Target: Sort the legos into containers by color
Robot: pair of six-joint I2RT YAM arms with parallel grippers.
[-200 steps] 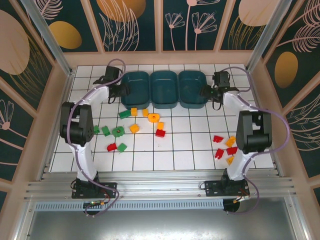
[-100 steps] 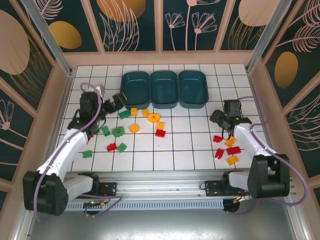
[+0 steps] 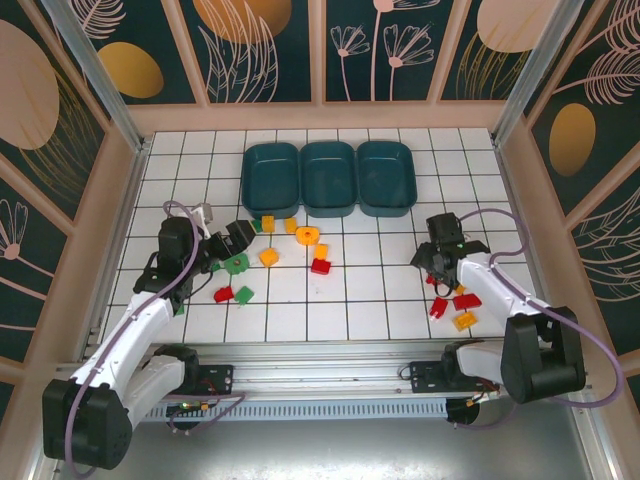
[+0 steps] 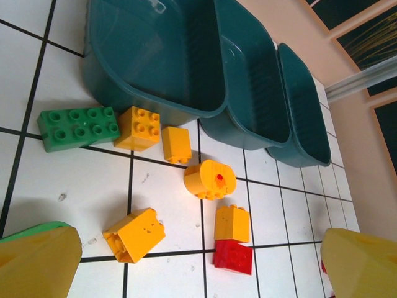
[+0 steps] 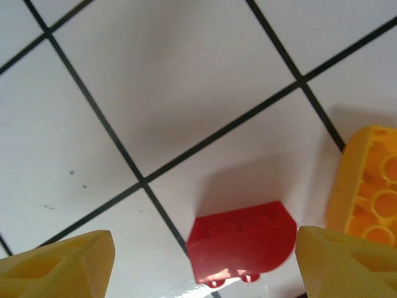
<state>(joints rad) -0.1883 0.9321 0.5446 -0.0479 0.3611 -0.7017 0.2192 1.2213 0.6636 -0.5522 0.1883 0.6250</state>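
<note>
Three dark teal containers (image 3: 272, 178) (image 3: 329, 178) (image 3: 386, 178) stand in a row at the back. Yellow, red and green legos lie scattered in front of them. My left gripper (image 3: 232, 243) hovers open over the left cluster, beside a green round piece (image 3: 236, 264). Between its fingers (image 4: 37, 261) the left wrist view shows a yellow brick (image 4: 134, 234), a yellow brick (image 4: 232, 222) and a red brick (image 4: 234, 256). My right gripper (image 3: 437, 265) is low and open, its fingers (image 5: 62, 267) either side of a red rounded brick (image 5: 242, 248). A yellow brick (image 5: 372, 192) lies just right of it.
A long green brick (image 4: 77, 127), a yellow brick (image 4: 138, 127) and a round yellow piece (image 4: 209, 179) lie close to the left container (image 4: 155, 62). Red bricks (image 3: 466, 300) and a yellow one (image 3: 464, 320) sit near the right arm. Walls enclose the tiled floor (image 3: 380, 300).
Both grippers pulled back from the containers towards the near side and opened wider. The left one rose over the left cluster; the right one settled over the red brick.
</note>
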